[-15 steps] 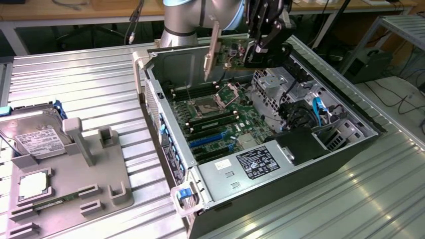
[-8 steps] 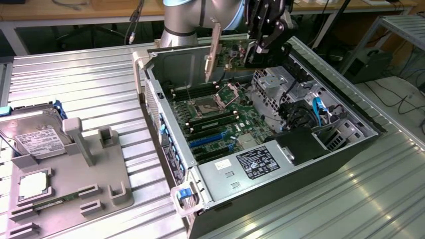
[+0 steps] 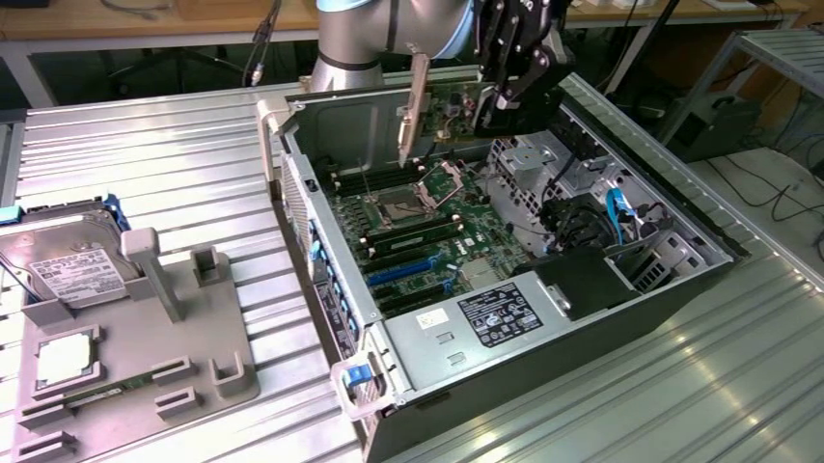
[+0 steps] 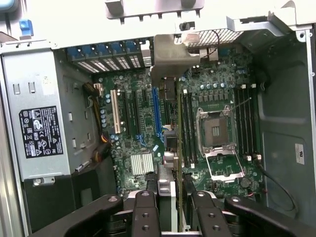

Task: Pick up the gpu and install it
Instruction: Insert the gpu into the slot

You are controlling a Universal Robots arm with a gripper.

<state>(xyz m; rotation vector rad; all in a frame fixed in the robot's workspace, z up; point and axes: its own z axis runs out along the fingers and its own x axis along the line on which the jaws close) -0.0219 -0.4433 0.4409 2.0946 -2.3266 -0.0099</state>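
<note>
Gripper (image 4: pixel 173 197) jaws nipped narrow on the gpu (image 4: pixel 170 64); best kept square over the blue slot (image 4: pixel 156 111), bracket rearward.

gpu (image 3: pixel 412 108) 1 | computer case (image 3: pixel 566 367) 1 | hard drive (image 3: pixel 65 265) 1 | processor chip (image 3: pixel 65 359) 1 (grey holder (image 3: pixel 193 352) 1)
</note>
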